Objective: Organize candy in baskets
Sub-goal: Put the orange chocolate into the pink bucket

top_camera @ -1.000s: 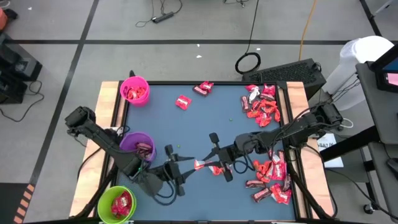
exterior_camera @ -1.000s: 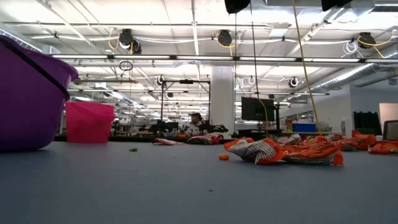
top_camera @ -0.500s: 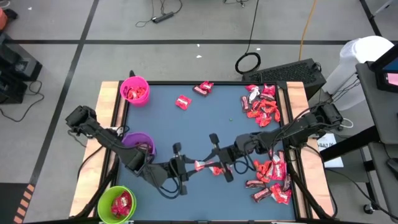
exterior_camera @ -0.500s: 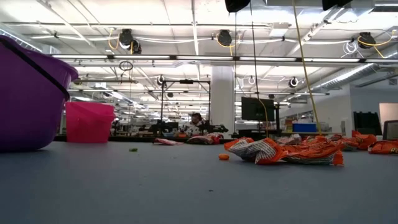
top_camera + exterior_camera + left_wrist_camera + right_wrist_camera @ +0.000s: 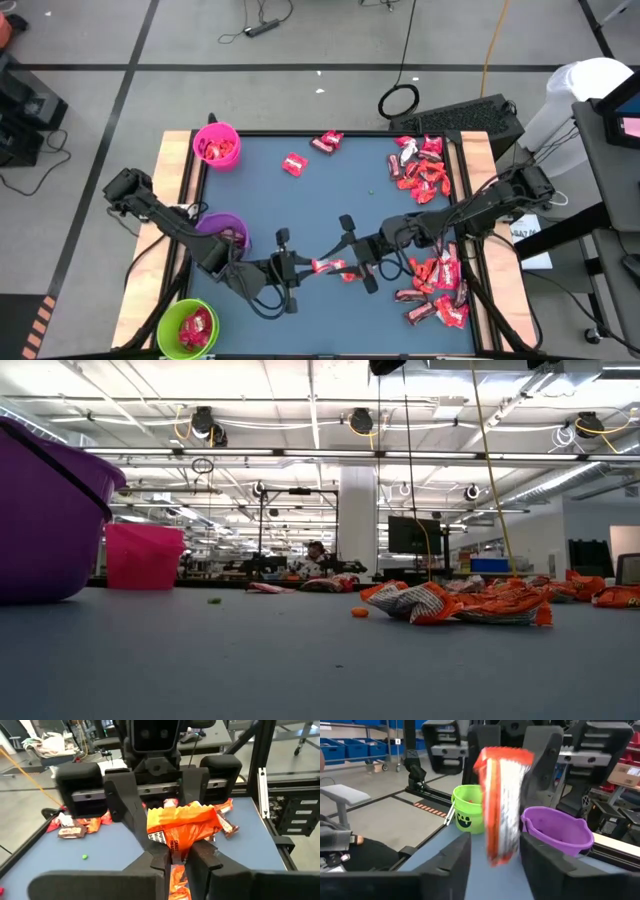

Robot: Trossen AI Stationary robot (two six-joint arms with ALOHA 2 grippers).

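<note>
An orange-red wrapped candy (image 5: 325,266) hangs in the air between my two grippers, which face each other over the table's near middle. My left gripper (image 5: 300,268) is shut on it. My right gripper (image 5: 346,262) is open, with its fingers on either side of the candy's other end (image 5: 496,855). The pink basket (image 5: 216,145), the purple basket (image 5: 222,232) and the green basket (image 5: 187,328) stand along the table's left edge, each with candy inside. My left gripper pinches the candy between its two fingers at a crumpled, narrowed part (image 5: 178,854) below its flared end. The fingers lie level and come from the table's left. The candy is lifted clear of the table, and its flared end (image 5: 182,815) sticks out toward my right gripper. My right gripper: one finger (image 5: 532,852) stands right beside the candy, but I cannot tell whether it touches; a gap shows on the other side.
Heaps of candy lie along the table's right side, one far (image 5: 420,172) and one near (image 5: 438,285). Two loose pieces lie at the far middle (image 5: 293,164) (image 5: 328,142). Tiny specks dot the mat (image 5: 214,600). Loose orange-red candy lies on the blue mat's middle (image 5: 290,205).
My left gripper has closed on the candy in front of my right gripper. The candy has stayed at about the same place, clear of the table.
</note>
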